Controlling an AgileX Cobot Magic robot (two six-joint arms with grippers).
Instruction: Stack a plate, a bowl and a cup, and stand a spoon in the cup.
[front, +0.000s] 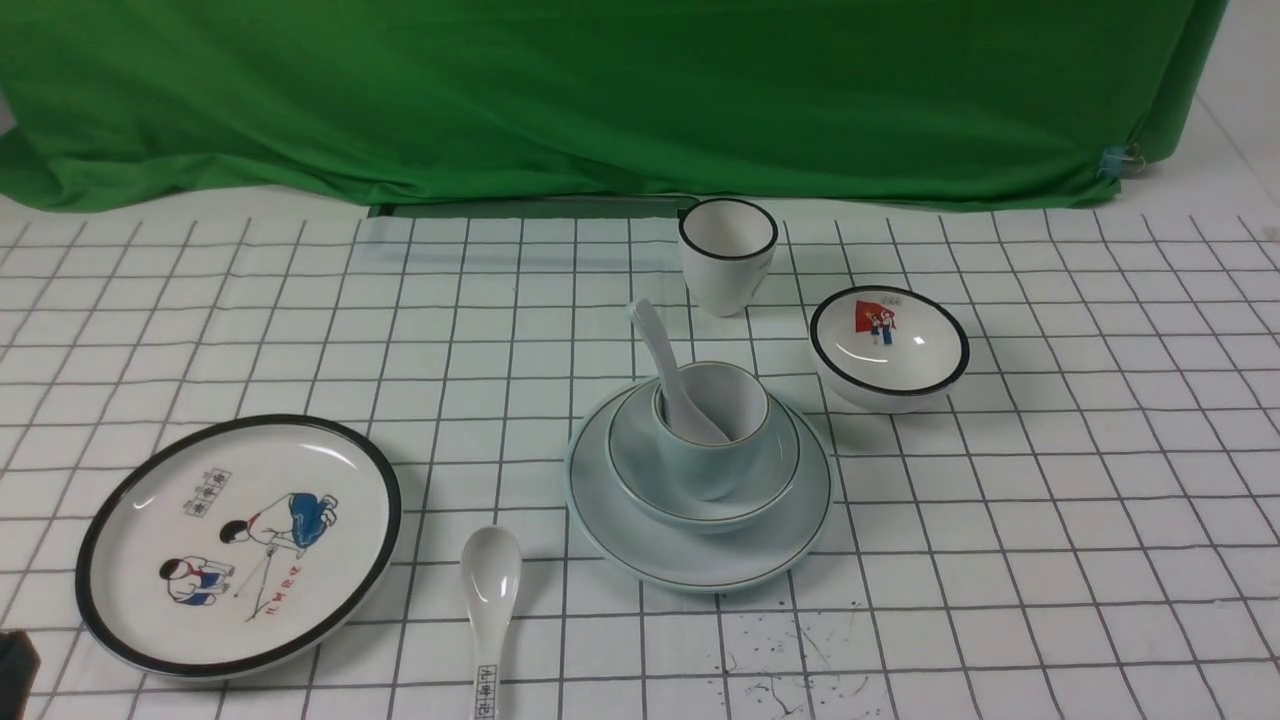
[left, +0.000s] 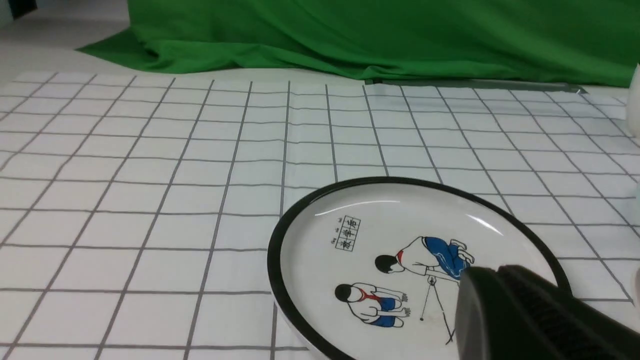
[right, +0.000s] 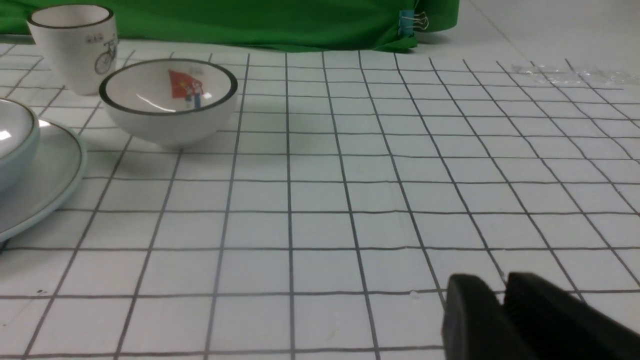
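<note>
In the front view, the plate (front: 700, 570) lay beyond the left hand (front: 15, 650), to its right, under the bowl (front: 625, 455) and cup (front: 705, 465); the spoon (front: 658, 345) leaned in the cup. In the left wrist view, that hand was pressed together. In the right wrist view, the right hand (right: 497, 290) was slightly spread.

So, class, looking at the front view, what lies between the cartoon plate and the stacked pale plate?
The spoon with printed characters lies between them on the gridded tabletop, in the front view.
</note>
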